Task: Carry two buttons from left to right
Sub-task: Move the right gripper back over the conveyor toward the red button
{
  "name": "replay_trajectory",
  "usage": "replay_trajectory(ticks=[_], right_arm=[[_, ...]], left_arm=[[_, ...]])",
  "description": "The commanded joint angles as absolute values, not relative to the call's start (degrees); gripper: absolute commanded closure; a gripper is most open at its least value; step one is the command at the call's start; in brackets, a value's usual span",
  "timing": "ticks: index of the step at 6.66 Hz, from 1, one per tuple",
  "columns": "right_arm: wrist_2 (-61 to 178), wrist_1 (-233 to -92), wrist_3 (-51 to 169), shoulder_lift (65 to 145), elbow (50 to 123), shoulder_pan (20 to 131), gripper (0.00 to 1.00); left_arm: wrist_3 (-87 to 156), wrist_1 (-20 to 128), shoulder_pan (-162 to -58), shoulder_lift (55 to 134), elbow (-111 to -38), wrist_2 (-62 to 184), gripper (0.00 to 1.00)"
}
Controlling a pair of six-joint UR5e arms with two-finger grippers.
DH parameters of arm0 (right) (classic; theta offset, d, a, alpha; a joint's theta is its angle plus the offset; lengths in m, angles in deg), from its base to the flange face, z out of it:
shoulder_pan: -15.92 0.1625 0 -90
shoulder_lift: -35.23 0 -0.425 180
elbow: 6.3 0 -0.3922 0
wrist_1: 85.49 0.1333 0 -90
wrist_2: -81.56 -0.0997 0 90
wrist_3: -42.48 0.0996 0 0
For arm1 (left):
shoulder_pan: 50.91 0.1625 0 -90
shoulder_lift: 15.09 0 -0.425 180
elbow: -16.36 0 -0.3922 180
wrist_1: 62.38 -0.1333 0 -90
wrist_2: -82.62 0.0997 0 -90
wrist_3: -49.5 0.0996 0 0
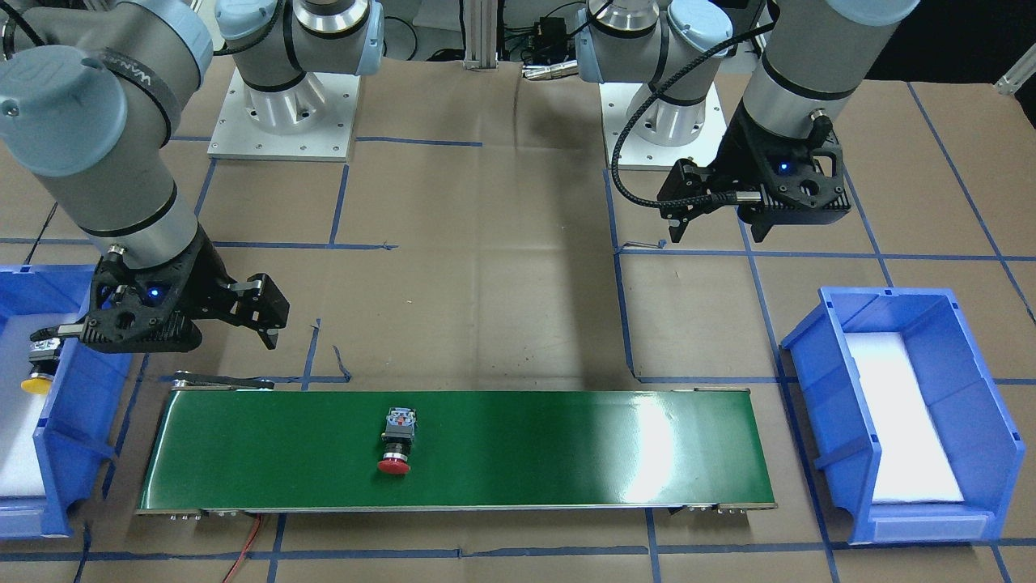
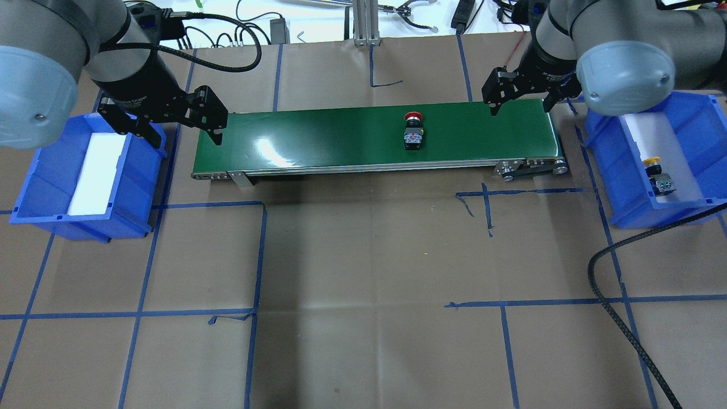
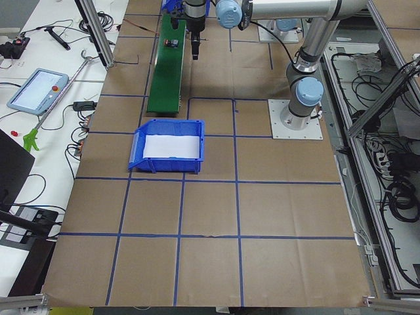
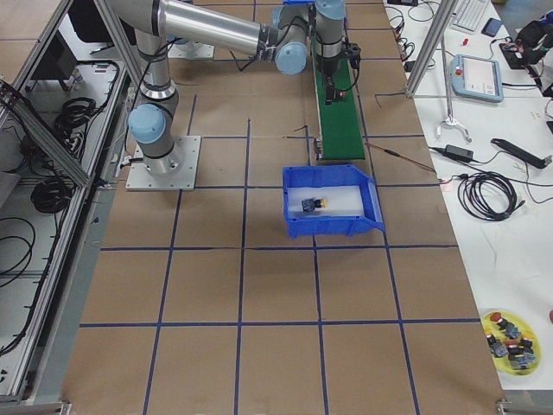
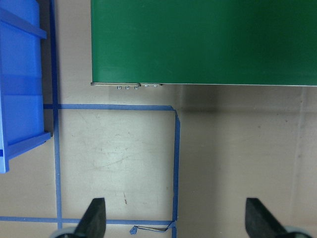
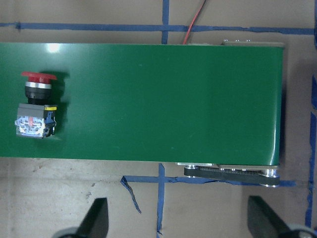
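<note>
The red-capped button [image 2: 413, 130] lies on its side on the green conveyor belt [image 2: 329, 139], right of its middle; it also shows in the front view [image 1: 396, 441] and in the right wrist view [image 6: 37, 106]. The yellow-capped button [image 2: 656, 175] lies in the right blue bin [image 2: 625, 213], also in the front view [image 1: 36, 374]. My right gripper [image 2: 521, 105] is open and empty above the belt's right end, right of the red button. My left gripper [image 2: 184, 135] is open and empty at the belt's left end. Both wrist views show the fingertips wide apart, left [image 5: 177, 220] and right [image 6: 179, 220].
The left blue bin [image 2: 34, 190] holds only a white foam pad. Blue tape lines cross the brown table cover. A black cable [image 2: 630, 318] runs over the table at front right. The arms' base plates [image 1: 279, 121] stand behind the belt.
</note>
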State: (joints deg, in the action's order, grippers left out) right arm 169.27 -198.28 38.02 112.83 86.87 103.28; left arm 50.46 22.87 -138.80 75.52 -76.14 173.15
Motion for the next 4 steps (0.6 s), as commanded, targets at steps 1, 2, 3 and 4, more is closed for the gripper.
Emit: replay_trajectory(ticks=[1, 2, 3, 4], right_arm=[[168.3, -201.7, 38.0, 110.1, 87.0, 103.5, 0.0], [168.3, -202.7, 38.6, 109.1, 87.0, 103.8, 0.0], [169.3, -202.9, 38.7, 107.5, 87.0, 104.2, 0.0], [169.5, -202.9, 38.9, 106.3, 86.6, 104.2, 0.0]], left_arm=[[50.5, 22.8, -138.8, 75.5, -76.0, 173.1, 0.0], [50.5, 22.8, -138.8, 75.6, -76.0, 173.1, 0.0], [50.6, 22.9, -138.8, 75.6, -76.0, 173.1, 0.0], [50.5, 22.9, -138.8, 75.6, -75.9, 173.0, 0.0]])
